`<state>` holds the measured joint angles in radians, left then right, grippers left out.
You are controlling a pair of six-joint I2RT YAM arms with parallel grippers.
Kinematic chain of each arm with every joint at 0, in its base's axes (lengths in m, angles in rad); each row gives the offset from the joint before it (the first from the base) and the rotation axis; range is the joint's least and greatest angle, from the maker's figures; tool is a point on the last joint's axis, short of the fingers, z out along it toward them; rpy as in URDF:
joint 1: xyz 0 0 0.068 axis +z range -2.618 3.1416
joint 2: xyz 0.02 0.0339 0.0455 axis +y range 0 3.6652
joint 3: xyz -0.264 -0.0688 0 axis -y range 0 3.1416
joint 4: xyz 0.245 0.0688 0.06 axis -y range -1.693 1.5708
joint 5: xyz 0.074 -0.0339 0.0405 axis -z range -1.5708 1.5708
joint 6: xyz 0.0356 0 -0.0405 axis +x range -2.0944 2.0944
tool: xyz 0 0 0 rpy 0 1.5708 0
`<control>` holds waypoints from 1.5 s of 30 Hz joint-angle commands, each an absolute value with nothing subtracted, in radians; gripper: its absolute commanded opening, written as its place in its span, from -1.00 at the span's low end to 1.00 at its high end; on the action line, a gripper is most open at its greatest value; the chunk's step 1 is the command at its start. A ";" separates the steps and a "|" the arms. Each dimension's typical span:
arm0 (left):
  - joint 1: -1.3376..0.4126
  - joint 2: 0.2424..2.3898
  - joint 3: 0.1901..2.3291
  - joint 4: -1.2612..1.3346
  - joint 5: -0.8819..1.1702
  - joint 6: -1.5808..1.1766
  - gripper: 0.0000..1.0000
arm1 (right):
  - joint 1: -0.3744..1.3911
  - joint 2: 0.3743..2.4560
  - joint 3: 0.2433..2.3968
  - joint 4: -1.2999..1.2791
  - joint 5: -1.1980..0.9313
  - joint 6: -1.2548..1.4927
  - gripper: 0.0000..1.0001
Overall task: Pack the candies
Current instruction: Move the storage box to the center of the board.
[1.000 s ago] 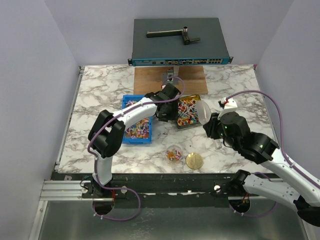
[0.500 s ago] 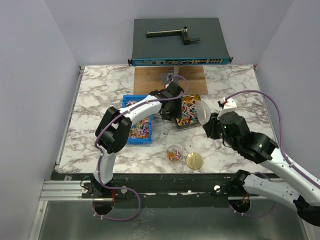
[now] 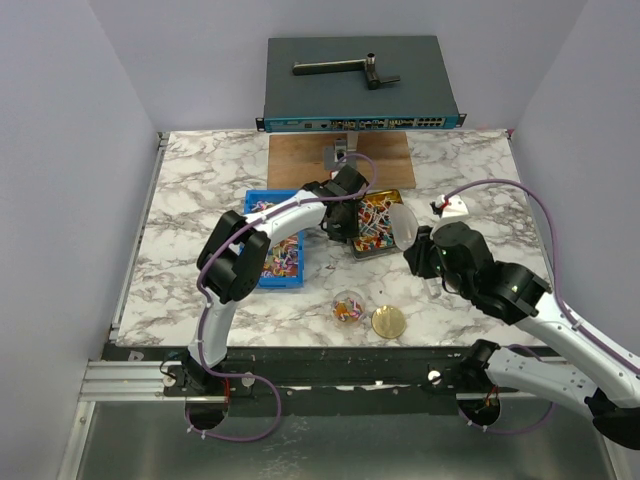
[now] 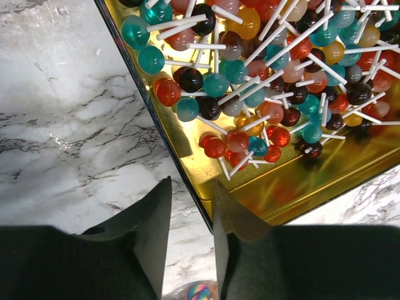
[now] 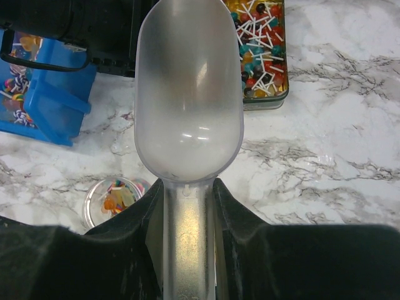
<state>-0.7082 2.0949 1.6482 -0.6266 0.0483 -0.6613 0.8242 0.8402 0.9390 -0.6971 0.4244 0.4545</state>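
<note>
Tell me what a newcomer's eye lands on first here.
The gold tin at mid-table, heaped with bright lollipops, with the left gripper straddling its rim. Next, the big translucent scoop clamped in the right gripper at the tin's right edge. A blue bin of wrapped candies sits left of it.

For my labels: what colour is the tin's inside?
Shiny gold; the tin shows best in the left wrist view.

No legible text or numbers. Front-panel markings on the rack unit (image 3: pixel 361 122) are too small to read.
</note>
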 commanded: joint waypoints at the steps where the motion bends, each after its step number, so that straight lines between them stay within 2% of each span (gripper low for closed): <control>1: -0.704 2.087 1.632 -0.629 0.069 -0.657 -0.43 | 0.819 0.849 0.938 -0.675 0.402 0.445 -0.99; 5: -0.704 2.071 1.604 -0.627 0.062 -0.652 -0.58 | 0.819 0.869 0.959 -0.688 0.391 0.436 -0.99; 12: -0.704 2.024 1.538 -0.620 0.032 -0.634 -0.66 | 0.819 0.888 0.994 -0.707 0.374 0.404 -0.99; 28: -0.704 1.875 1.353 -0.603 -0.046 -0.606 -0.70 | 0.819 1.046 1.117 -0.802 0.323 0.182 -0.99; 30: -0.704 1.858 1.330 -0.596 -0.038 -0.605 -0.63 | 0.820 1.079 1.131 -0.824 0.340 0.162 -0.99; 38: -0.704 1.757 1.275 -0.574 -0.001 -0.593 -0.05 | 0.819 1.105 1.150 -0.832 0.311 0.011 -0.99; 45: -0.704 1.600 1.233 -0.565 0.040 -0.584 0.04 | 0.819 1.148 1.163 -0.894 0.300 -0.133 -0.99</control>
<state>-0.7074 1.7168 1.2579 -0.5713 0.0120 -0.6018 0.8242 1.1191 1.1271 -0.8288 0.3241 -0.0265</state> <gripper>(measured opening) 0.506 0.307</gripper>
